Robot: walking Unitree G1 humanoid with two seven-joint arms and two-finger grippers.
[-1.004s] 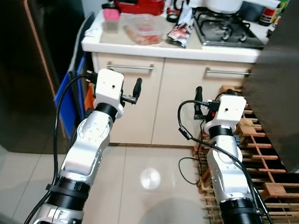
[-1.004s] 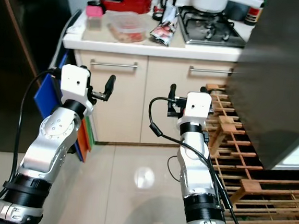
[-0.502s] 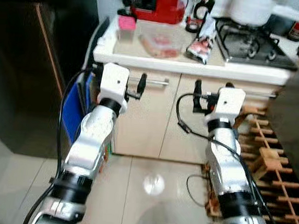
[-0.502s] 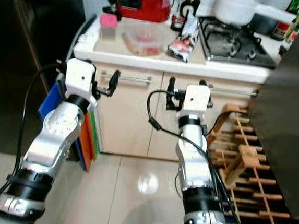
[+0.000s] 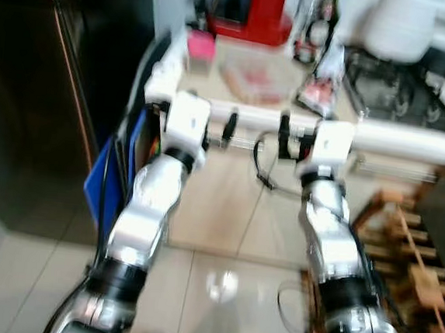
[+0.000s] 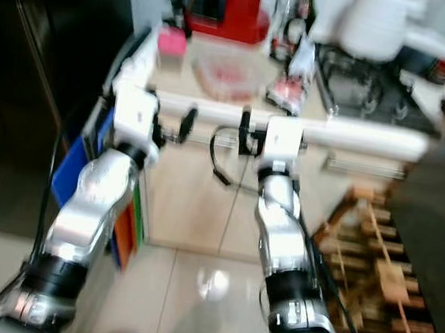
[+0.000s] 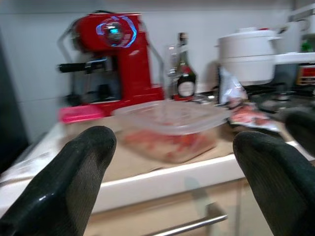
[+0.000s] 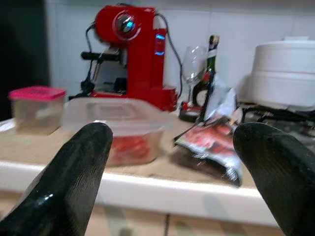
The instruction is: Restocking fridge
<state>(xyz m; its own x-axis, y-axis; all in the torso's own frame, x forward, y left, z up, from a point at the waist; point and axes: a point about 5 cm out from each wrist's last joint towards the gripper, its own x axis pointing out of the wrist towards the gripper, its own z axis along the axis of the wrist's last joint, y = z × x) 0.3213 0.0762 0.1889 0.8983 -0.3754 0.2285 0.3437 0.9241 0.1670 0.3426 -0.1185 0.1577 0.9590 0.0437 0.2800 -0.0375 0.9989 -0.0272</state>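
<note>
Kitchen cabinets with a pale table (image 6: pixel 235 109) on top stand straight ahead, a dark fridge (image 5: pixel 34 95) to the robot's left and a wooden rack (image 6: pixel 370 257) on the tiled floor to its right; the head views are blurred. On the table sits a lidded clear container of red food (image 7: pixel 170 129), and beside it a small pink-lidded tub (image 8: pixel 37 108) toward the fridge side. A crumpled red snack packet (image 8: pixel 214 142) lies on the container's other side, next to the hob (image 6: pixel 369 90). Behind them stand a red coffee machine (image 8: pixel 130 56), a wine glass (image 8: pixel 194 69), a dark bottle (image 8: pixel 209 73) and a white pot (image 8: pixel 285 73).

Both arms are raised level in front of the cabinet edge. The left end effector (image 7: pixel 172 196) is spread wide and holds nothing, pointing at the clear container. The right end effector (image 8: pixel 172 196) is likewise wide apart and empty, aimed between the container and the packet
</note>
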